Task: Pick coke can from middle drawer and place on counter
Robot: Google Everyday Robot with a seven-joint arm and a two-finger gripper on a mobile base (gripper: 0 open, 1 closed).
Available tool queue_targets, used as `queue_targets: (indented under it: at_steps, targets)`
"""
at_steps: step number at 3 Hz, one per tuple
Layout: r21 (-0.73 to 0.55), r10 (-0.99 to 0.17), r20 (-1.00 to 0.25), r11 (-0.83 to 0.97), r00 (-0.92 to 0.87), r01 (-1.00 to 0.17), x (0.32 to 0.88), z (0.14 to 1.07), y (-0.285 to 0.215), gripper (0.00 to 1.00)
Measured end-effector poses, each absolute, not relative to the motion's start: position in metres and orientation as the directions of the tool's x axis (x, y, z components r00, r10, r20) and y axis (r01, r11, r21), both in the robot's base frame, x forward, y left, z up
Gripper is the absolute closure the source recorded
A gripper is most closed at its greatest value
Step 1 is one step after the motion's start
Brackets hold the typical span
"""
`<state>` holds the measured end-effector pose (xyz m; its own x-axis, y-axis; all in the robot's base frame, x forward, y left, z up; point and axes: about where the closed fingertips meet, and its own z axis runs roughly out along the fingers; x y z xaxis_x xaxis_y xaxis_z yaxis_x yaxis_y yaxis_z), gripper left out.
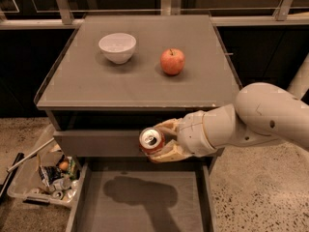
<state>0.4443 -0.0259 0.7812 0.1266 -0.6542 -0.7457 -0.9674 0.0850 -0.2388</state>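
The coke can (151, 140) is gripped by the end effector (162, 141). It is held under the bench (111, 88) front edge.

The gripper (158, 141) hangs just before the grey drawer front (96, 143). Up beyond it sits a red-yellow apple (172, 61), with a white bowl (117, 47) farther left. Low to its left, a clear bin (29, 187) of crushed cans rests on the speckled floor (256, 197).

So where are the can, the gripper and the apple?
coke can (150, 139): camera view, silver top.
gripper (159, 142): camera view, between fingertips, gripping can above middle drawer (145, 214).
apple (172, 62): camera view, red skin.
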Motion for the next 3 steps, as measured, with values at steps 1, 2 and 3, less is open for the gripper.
queue_targets:
  at_steps: [1,2,3]
  targets:
    - [-0.249,-0.647,-0.751,0.098,0.128,-0.964,0.445,0.794,-0.031,1.00]
    - [-0.313,-0.633,-0.756,0.128,0.166,-0.941,0.453,0.844,-0.050,1.00]
    - [-0.374,-0.603,-0.773,0.179,0.199,-0.910,0.474,0.905,-0.073,1.00]
